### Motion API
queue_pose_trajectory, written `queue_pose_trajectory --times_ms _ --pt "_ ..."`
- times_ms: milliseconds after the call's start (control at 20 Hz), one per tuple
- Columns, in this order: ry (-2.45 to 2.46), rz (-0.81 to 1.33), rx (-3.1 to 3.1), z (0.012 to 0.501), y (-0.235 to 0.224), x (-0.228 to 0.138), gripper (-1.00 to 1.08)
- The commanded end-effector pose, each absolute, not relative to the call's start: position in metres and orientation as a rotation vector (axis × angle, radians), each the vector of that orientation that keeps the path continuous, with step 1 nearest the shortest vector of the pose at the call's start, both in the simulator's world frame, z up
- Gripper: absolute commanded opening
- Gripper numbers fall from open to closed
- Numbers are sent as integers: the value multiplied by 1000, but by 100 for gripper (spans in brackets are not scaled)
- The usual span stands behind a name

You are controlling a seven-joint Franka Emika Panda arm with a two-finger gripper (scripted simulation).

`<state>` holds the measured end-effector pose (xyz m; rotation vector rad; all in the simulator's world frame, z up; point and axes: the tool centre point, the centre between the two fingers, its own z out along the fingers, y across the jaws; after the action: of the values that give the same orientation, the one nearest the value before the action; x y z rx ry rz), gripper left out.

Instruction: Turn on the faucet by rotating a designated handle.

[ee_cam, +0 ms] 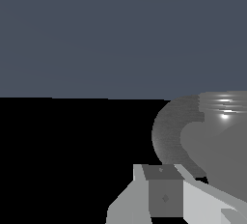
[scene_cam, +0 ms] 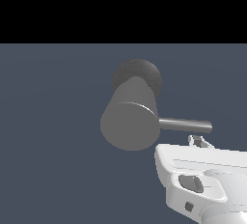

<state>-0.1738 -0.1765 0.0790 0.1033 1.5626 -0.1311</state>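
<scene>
Starting at the exterior view's left, the blue-grey floor (scene_cam: 48, 146) lies bare, and then comes the faucet (scene_cam: 130, 121), a thick matte grey cylinder with its flat round end turned toward me and a darker rounded base (scene_cam: 140, 73) behind it at about twelve o'clock. From the cylinder's side the handle (scene_cam: 185, 125) sticks out toward three o'clock, a thin straight rod with a faint sheen. Below the rod, at roughly five o'clock from the faucet's round face, sits the white body of the gripper (scene_cam: 198, 141), with only a small tip of finger showing just under the rod's outer half.

From where I stand, the danger is a miss. If the fingers rise off to one side, they could slide past the thin rod or knock the thick cylinder instead, and the handle would not turn. A push too near the rod's free end might slip off.

The handle lies just above the hand, at about twelve o'clock from it, near but seemingly not touching. The wrist view shows the faucet's curved body (ee_cam: 212, 136) close ahead, but whether the fingers are apart or together I cannot tell.
</scene>
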Motion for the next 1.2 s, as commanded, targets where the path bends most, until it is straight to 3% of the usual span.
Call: queue_pose_trajectory --times_ms 0,1150 --pt "1568 -122 107 77 -174 -174 -100" --pt "1569 -122 107 138 -179 -175 -100"
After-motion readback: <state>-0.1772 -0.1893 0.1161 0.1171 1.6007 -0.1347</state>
